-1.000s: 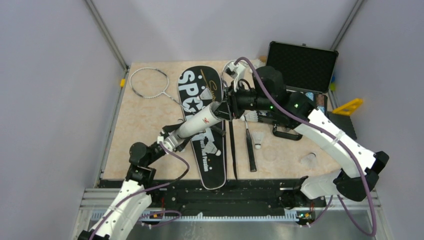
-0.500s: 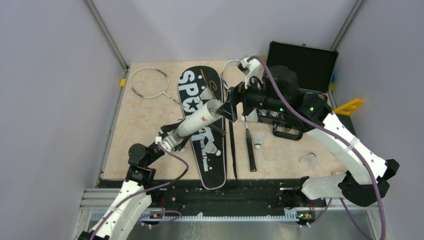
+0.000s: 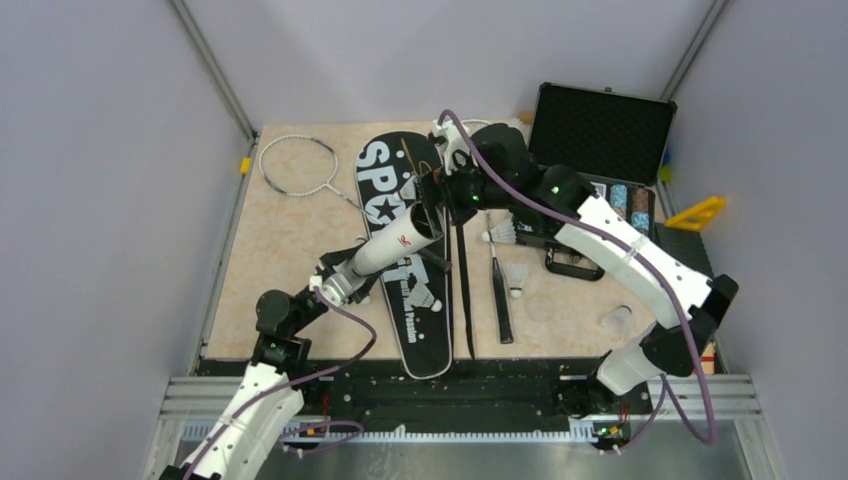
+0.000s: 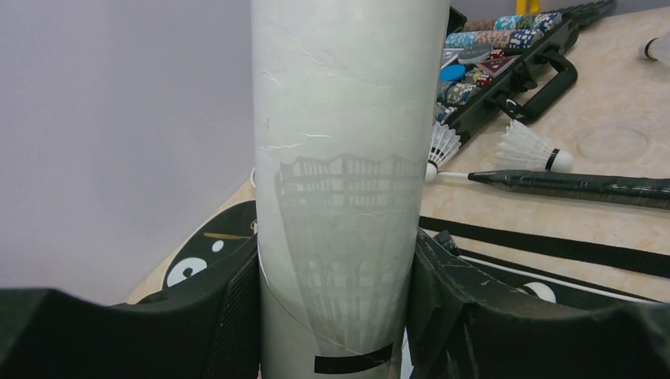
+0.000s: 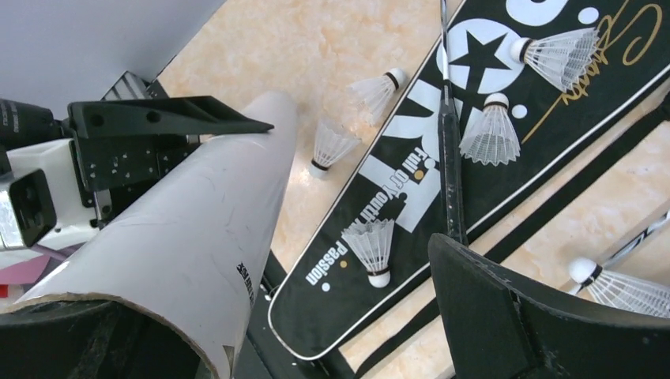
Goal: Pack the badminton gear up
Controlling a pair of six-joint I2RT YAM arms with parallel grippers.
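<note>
Above the long black racket-shaped "SPORT" bag (image 3: 425, 335), L gripper (image 4: 336, 286) clamps the white cylindrical cardboard tube (image 3: 400, 243), tilted upward, w/ R gripper (image 3: 428, 200) spread wide at its open mouth.

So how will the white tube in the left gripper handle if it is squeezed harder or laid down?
Probably light and easy to crush: the white tube has a thin wall, with a shuttlecock printed on it in grey. Its open rim looks frayed, so it is likely cardboard. Round and smooth, it would probably roll if laid on the table.
</note>
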